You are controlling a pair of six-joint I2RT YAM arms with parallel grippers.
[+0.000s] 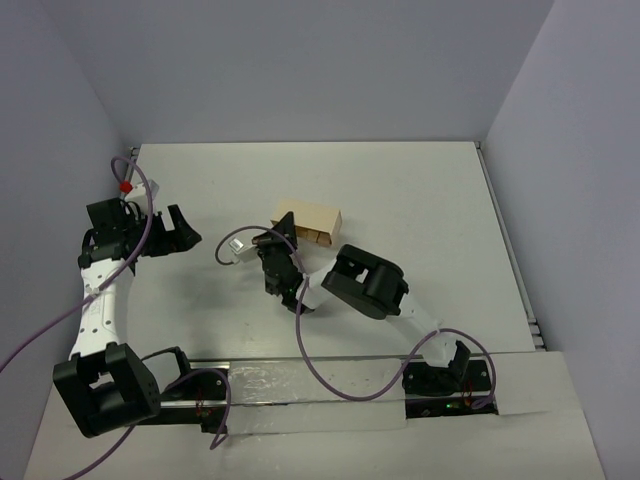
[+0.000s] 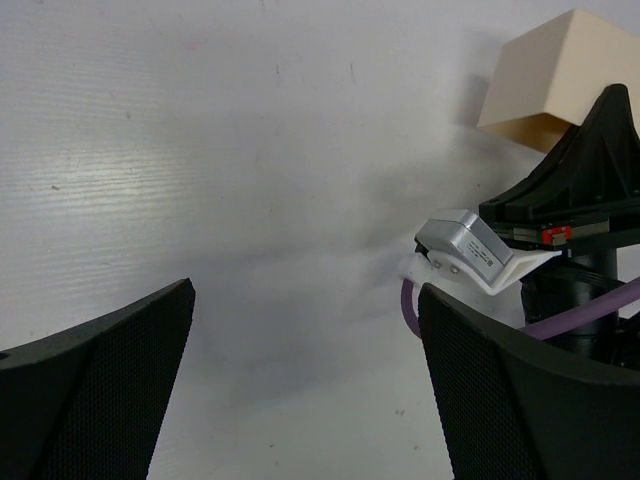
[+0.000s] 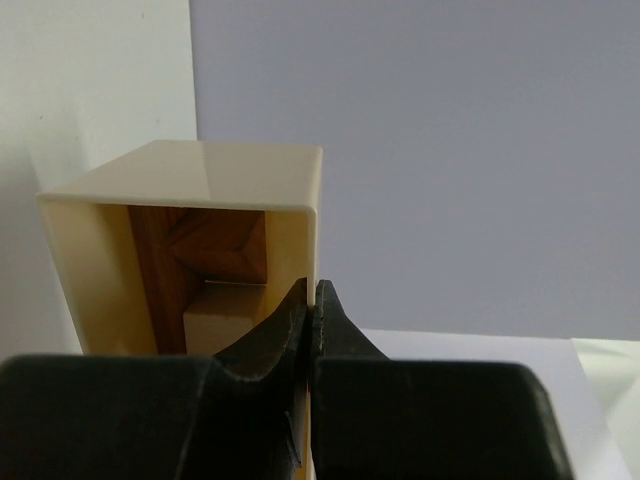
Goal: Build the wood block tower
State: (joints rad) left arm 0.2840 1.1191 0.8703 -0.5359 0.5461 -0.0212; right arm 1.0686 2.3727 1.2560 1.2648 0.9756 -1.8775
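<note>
Blocks (image 3: pixel 225 310) packed inside one pale box (image 3: pixel 200 170), tipped on its side midway across the table (image 1: pixel 420 200), open end toward the right gripper (image 3: pixel 311 300). Holds three in view: one dark bar upright along a side wall, one reddish piece above, one tan block below. Right gripper pressed together just at the opening's rim; contact unclear. Left gripper (image 2: pixel 305 390) spread wide, at the left, well apart from the box.
</note>
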